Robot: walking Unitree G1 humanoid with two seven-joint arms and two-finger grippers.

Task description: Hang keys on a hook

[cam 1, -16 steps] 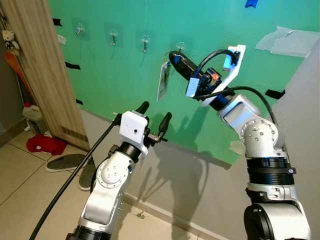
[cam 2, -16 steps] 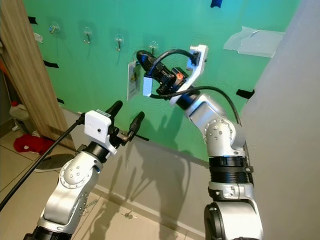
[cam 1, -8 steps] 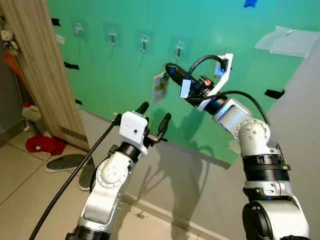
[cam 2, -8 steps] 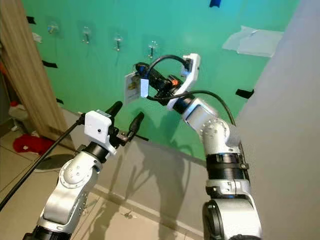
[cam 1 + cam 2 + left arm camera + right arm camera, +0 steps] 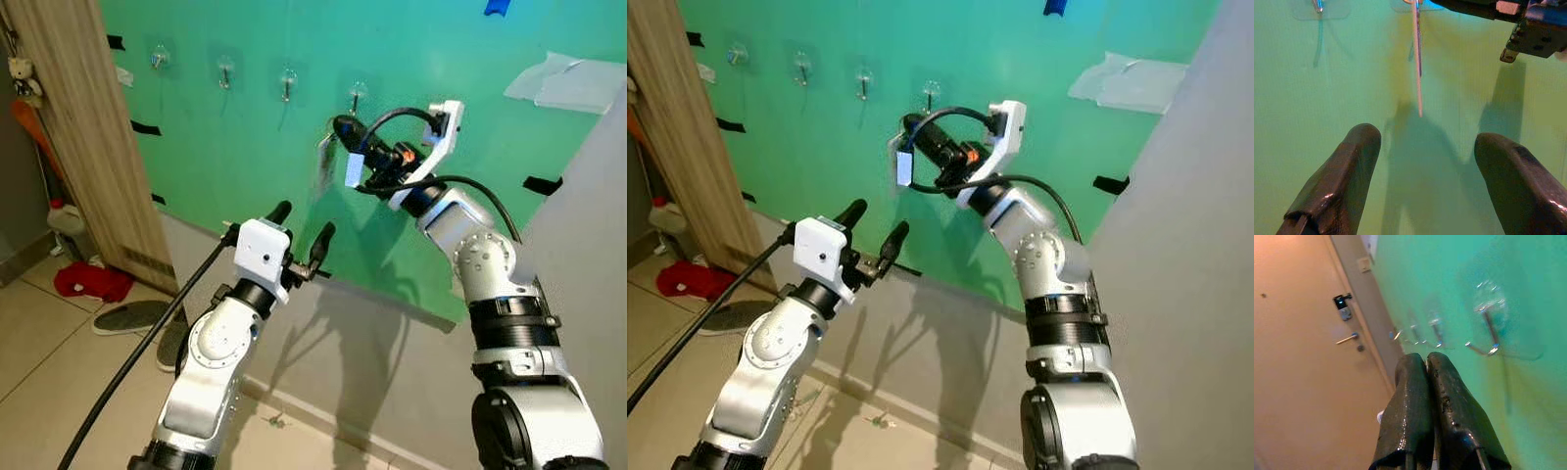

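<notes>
right gripper, jaws clamped on the keys, sits just under the rightmost hook; next, lift and loop on.

A green wall stands just ahead of the raised claw, with a grey strip running beneath it. Off to the claw's left a wooden panel leans against the wall. Well below, a pale tiled floor carries a red cloth.
</notes>
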